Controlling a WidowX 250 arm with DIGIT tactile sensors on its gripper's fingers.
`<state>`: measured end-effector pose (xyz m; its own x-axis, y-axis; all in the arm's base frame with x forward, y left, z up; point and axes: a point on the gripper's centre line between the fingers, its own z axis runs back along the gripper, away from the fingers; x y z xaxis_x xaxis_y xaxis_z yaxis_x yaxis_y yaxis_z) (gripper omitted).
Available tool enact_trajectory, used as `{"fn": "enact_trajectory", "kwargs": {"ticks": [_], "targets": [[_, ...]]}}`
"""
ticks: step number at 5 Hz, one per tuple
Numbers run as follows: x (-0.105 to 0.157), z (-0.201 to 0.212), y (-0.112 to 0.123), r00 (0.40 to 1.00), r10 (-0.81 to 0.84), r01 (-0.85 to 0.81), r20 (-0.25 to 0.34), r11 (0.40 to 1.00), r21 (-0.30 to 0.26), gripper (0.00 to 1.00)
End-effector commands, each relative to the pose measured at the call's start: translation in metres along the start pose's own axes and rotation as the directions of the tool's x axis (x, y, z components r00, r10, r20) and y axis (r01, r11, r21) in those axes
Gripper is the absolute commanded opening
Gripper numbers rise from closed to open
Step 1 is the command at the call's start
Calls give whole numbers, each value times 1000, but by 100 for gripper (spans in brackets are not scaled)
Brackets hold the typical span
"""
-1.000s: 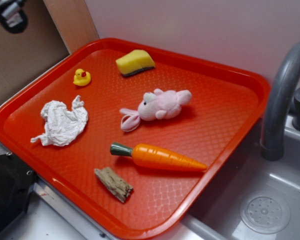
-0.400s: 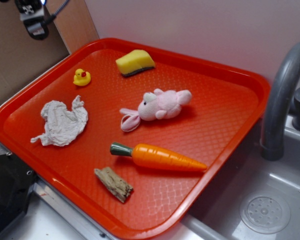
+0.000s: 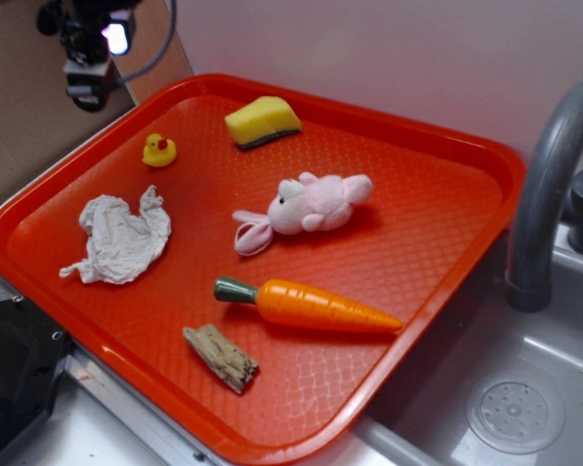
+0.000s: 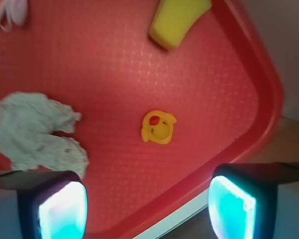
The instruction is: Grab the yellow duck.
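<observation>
The yellow duck (image 3: 159, 149) sits upright on the red tray (image 3: 437, 243), near its far left corner. In the side view its red beak points to the right, toward the yellow sponge (image 3: 262, 121). The duck is small and round, so I cannot pick out a long side.

My gripper (image 4: 147, 206) hangs in the air above the tray's far left corner, close to the duck. My jaws are wide open and hold nothing. From my own camera I see the duck on the bare tray between my two fingers (image 4: 60, 209), with the crumpled white cloth (image 3: 120, 240) off to one side.

A pink bunny (image 3: 306, 206), a toy carrot (image 3: 306, 304) and a piece of wood (image 3: 221, 357) also lie on the tray. A grey sink (image 3: 510, 398) with a grey tap (image 3: 549, 194) is at the right. A pale wall (image 3: 389, 53) stands behind.
</observation>
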<state>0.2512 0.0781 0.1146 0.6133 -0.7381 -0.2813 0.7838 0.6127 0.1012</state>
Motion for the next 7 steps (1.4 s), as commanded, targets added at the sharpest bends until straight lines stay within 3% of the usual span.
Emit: {"fn": "enact_trajectory", "kwargs": {"ticks": [1,3,4,6,7], "targets": [[21,-49,8,981,-192,190,-29,979,-75,100],[24,-84,5,987,-153,147,-47,984,-104,100],[15,-90,5,998,-61,58,-21,994,-94,0],[12,-86,2,999,28,-30,-19,996,-85,0],[30,-62,-4,950,312,-312,3,950,-12,0]]}}
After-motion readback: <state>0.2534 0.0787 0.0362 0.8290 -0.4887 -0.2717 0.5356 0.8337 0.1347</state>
